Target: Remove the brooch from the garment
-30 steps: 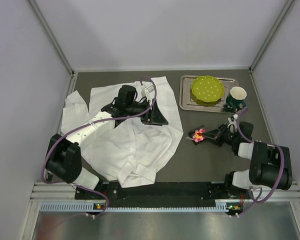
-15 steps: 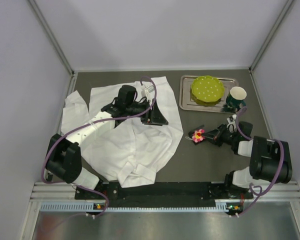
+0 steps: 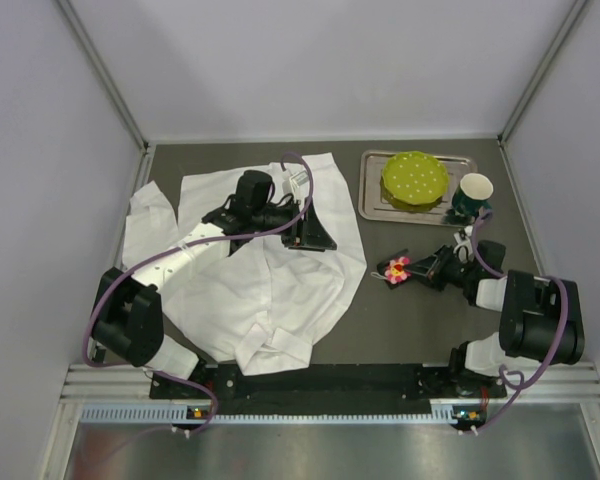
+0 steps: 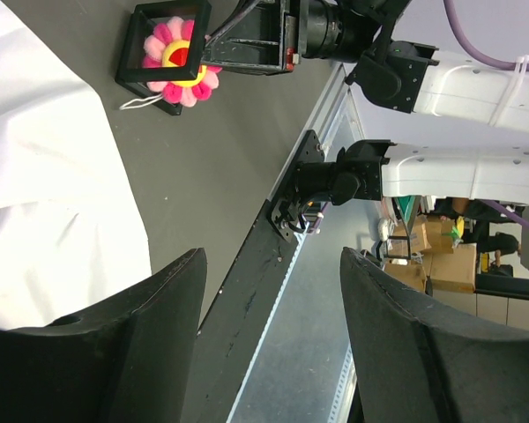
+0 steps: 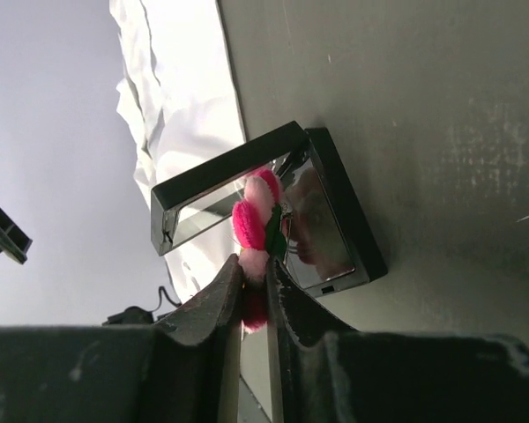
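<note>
**Enclosure.** Pale lilac-grey walls (image 3: 310, 60) close in three sides, with metal posts (image 3: 100, 70) in the far corners. A black rail (image 3: 330, 380) carrying both arm bases runs along the near edge.

**Surface.** The surface (image 3: 420, 330) is dark grey and matt, with faint scuffing in the right wrist view. The garment (image 3: 270, 290), white and wrinkled, covers most of the left half. A metal tray (image 3: 372, 205) lies at the far right and holds a green dotted plate (image 3: 414, 178). A dark green cup (image 3: 472, 195) stands on the tray's right end.

**Brooch.** The brooch (image 3: 397, 268) is off the garment, on bare surface right of the shirt's edge and apart from it. It sits at a small black square frame (image 4: 132, 53). The left wrist view shows pink petals around a yellow centre.

**Right tool.** The right tool (image 3: 422, 268) lies low over the surface, pointing at the frame. In the right wrist view its fingers (image 5: 225, 291) are drawn close together. A pink petal shows in the narrow slit between them, so they pinch the brooch by its edge.

**Left tool.** The left tool (image 3: 315, 235) sits over the upper right part of the garment. Its fingers (image 4: 115, 352) are spread wide with nothing between them.
</note>
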You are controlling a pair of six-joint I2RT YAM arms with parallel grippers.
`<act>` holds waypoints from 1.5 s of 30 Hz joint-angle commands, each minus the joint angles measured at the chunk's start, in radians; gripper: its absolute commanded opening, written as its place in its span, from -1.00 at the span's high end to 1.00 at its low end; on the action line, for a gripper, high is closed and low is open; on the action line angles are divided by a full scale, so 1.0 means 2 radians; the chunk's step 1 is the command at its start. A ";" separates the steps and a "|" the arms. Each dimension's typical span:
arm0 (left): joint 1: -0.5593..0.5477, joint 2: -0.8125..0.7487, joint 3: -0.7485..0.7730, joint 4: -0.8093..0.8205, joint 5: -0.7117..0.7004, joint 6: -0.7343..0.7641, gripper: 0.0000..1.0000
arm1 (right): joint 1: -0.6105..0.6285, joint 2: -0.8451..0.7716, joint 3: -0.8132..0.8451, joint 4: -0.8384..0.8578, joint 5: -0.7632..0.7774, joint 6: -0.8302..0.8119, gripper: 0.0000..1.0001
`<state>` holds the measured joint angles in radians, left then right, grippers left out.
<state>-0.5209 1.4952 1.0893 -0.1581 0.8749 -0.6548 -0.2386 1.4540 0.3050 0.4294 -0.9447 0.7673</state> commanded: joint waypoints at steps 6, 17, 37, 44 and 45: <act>-0.003 -0.004 -0.005 0.028 0.013 0.001 -0.34 | -0.004 -0.031 0.034 -0.067 0.035 -0.067 0.60; -0.003 -0.004 -0.005 0.028 0.015 0.001 -0.34 | 0.000 -0.040 0.035 -0.084 0.048 -0.079 0.39; -0.004 -0.006 -0.005 0.028 0.016 0.001 -0.34 | 0.000 -0.025 0.010 -0.021 0.003 -0.039 1.00; -0.005 -0.005 -0.005 0.029 0.017 0.001 -0.34 | 0.003 -0.004 0.018 -0.021 -0.003 -0.044 1.00; -0.005 -0.005 -0.005 0.029 0.017 0.001 -0.34 | 0.010 0.000 0.021 -0.021 -0.003 -0.045 1.00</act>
<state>-0.5255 1.4952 1.0843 -0.1566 0.8822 -0.6559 -0.2375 1.4227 0.3290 0.3290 -0.9215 0.6914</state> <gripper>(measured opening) 0.670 0.028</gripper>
